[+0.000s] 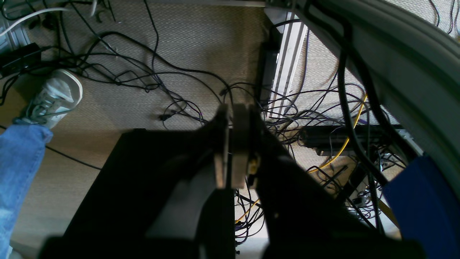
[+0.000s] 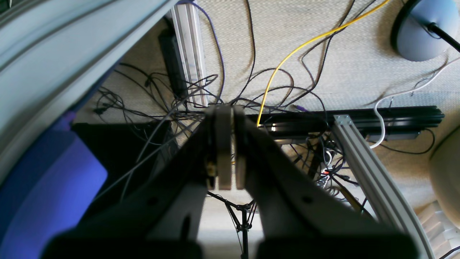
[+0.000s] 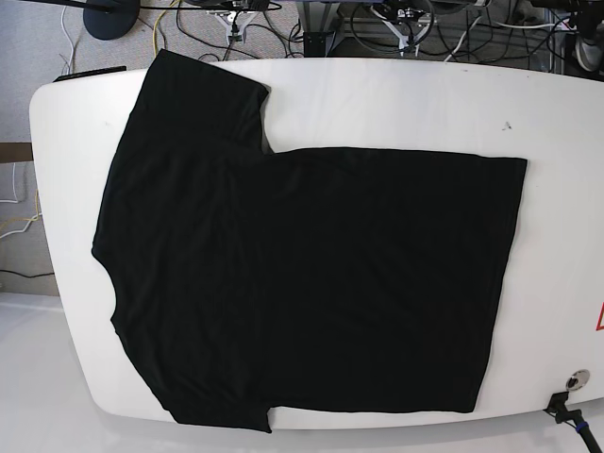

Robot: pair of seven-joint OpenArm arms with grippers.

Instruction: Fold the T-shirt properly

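The T-shirt (image 3: 311,283) lies spread flat on the white counter (image 3: 396,104), neckline and sleeves toward the left end in the base view, the hem toward the right. One sleeve reaches the counter's far left edge and the other reaches its near edge. Both grippers show at the counter's far edge in that view, so the shirt lies untouched, and neither wrist camera shows how it lies relative to either gripper.

In the right wrist view, the right gripper (image 2: 226,151) hangs over the floor with its two flat fingers pressed together and nothing between them. To its left runs the counter's pale curved edge, with a blue patch below it. Behind the fingers a yellow cable (image 2: 287,57) crosses a tangle of black cables (image 2: 187,93) on the beige carpet (image 2: 323,72). To the right is an aluminium rail (image 2: 363,162), and a round grey lamp base (image 2: 427,28) sits at the far upper right.

In the left wrist view, the left gripper (image 1: 231,144) is likewise closed on nothing above the carpet. Far to its left stands a person's leg in blue jeans (image 1: 18,172) and a pale sneaker (image 1: 54,97). Black cables (image 1: 136,72) sprawl behind it, and the counter's curved edge rises at its right.
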